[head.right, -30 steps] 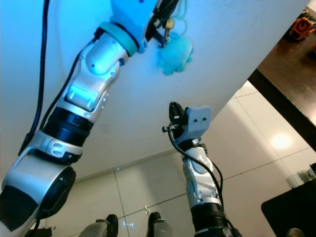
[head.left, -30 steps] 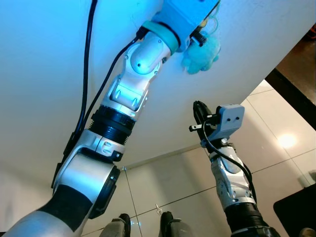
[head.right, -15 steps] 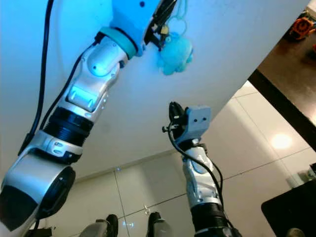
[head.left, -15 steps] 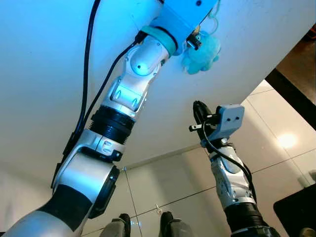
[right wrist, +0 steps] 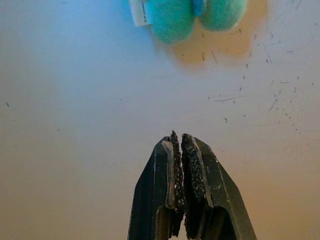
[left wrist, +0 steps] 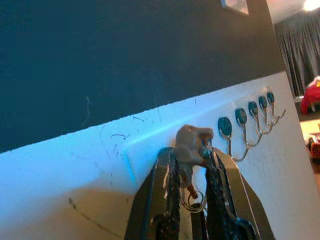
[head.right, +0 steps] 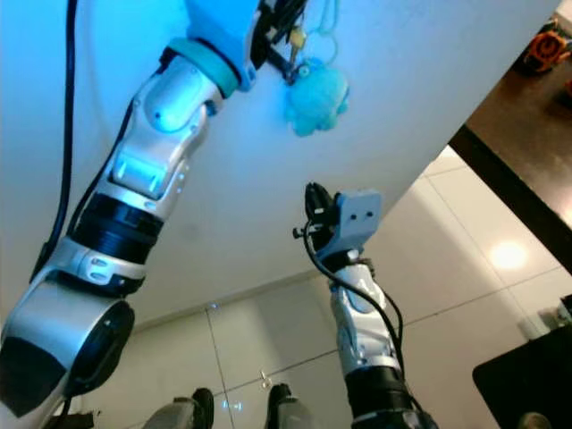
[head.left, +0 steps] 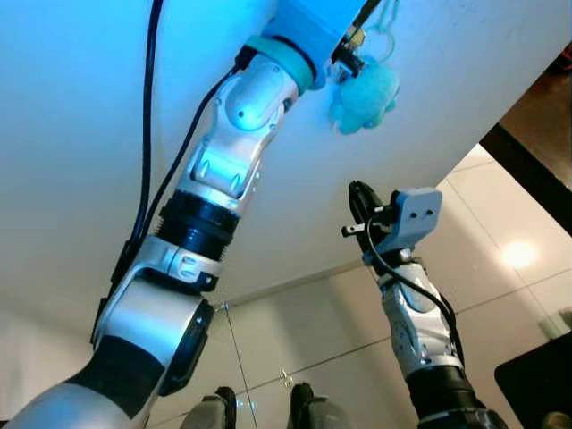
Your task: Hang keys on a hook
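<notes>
Keys (left wrist: 192, 192) clamped in left gripper (left wrist: 192, 165) fingers.

The left gripper (left wrist: 192, 170) points at a white wall (left wrist: 100, 165) below a dark band (left wrist: 125, 55). Its two black fingers (left wrist: 170, 185) hold a key ring (left wrist: 192, 200) with a brownish charm (left wrist: 192, 142). A row of metal hooks (left wrist: 245, 125) is on the wall just beside them.

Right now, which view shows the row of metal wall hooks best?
The left wrist view: the row of metal hooks runs along the white wall beyond the left gripper, which holds the key ring. The eye views and right wrist view show the teal plush keychain instead.
</notes>
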Controlling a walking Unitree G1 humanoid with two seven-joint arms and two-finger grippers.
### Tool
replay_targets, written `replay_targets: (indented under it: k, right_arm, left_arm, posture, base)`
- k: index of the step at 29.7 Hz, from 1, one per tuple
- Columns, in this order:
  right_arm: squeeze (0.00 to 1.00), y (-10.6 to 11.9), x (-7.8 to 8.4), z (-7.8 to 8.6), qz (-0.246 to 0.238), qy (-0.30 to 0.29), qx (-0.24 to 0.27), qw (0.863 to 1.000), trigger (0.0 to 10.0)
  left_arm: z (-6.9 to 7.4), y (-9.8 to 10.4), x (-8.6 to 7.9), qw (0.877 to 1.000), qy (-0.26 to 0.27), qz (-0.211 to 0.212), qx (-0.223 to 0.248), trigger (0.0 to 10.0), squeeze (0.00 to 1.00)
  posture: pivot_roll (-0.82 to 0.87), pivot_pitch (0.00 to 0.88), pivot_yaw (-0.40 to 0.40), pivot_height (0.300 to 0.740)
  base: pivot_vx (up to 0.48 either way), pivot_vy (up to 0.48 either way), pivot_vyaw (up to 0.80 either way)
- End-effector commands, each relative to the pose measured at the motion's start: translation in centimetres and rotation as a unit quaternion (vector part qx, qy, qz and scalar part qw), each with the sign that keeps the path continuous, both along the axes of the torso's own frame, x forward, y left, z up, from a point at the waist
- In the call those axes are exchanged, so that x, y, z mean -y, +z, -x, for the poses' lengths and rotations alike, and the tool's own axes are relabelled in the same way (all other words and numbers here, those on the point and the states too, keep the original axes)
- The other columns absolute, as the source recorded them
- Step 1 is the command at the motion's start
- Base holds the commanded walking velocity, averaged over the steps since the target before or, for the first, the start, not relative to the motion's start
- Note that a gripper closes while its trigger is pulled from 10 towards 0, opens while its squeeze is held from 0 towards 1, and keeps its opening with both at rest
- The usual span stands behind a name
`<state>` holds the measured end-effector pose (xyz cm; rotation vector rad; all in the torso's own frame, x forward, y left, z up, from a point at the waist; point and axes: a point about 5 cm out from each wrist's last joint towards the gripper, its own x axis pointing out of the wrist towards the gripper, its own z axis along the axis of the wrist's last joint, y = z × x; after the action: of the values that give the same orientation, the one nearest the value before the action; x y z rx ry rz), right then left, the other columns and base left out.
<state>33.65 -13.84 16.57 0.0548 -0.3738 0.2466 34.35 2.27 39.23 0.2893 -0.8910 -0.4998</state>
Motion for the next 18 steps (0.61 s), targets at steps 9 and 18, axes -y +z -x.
replay_targets:
  k: [9, 18]
  right_arm:
    - [0.00, -0.6, 0.1, 0.2, 0.002, 0.000, -0.011, 1.000, 10.0]
    - [0.00, -0.6, 0.0, 0.1, 0.001, 0.001, -0.011, 1.000, 10.0]
  left_arm:
    - [1.4, -0.9, 0.8, 0.999, -0.052, -0.012, -0.004, 10.0, 0.00]
    - [1.8, -2.0, 1.0, 0.998, -0.054, -0.023, -0.021, 10.0, 0.00]
  posture:
    - [-0.01, 0.239, 0.007, 0.740]
    - [-0.01, 0.239, 0.010, 0.740]
  base:
    - [0.000, 0.000, 0.00]
    - [0.000, 0.000, 0.00]
